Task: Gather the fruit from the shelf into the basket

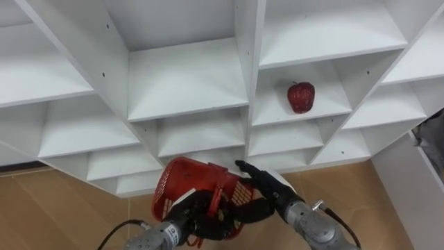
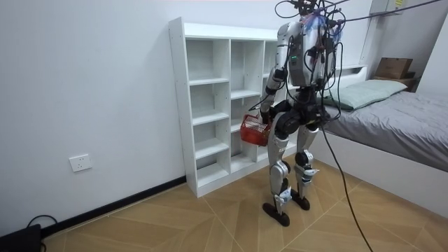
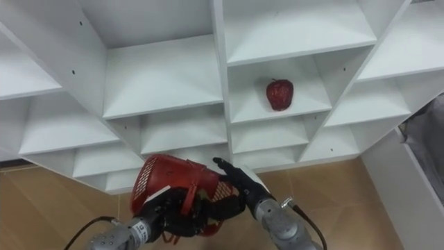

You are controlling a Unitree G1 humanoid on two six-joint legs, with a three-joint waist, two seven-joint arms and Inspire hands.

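Left hand (image 1: 196,217): fingers curled round handle of red mesh plastic basket (image 1: 186,182); right hand (image 1: 269,186): fingers straight, close together, against basket rim; glossy red apple (image 1: 300,96) on white wooden closet (image 1: 187,83) shelf, above and right of those fingers; I'd lift right hand, spread fingers before closing, hold basket level.

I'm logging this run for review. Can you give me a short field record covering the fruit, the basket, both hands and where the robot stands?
robot: stands facing the white shelf unit
fruit: one red apple, alone on a shelf board, untouched
basket: red, tilted, held low before the shelves; contents cannot be told
left hand: fingers curled on the basket
right hand: fingers straight, beside the basket, below the apple
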